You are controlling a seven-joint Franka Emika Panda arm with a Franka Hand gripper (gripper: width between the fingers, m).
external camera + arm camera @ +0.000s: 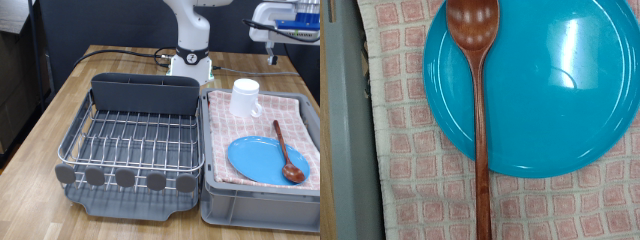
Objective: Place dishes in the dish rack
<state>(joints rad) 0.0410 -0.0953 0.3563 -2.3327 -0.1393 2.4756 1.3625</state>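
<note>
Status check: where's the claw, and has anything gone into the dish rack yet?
Claw raised, at the top right of the exterior view. Wooden spoon lies across blue plate, mug beside them, all on checked cloth. Dish rack holds no dishes. No obstruction seen.

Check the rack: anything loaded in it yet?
Empty. The dish rack shows bare wire grid; the plate, spoon and mug all sit on the checked cloth in the crate. Gripper in view at the top right of the exterior picture.
</note>
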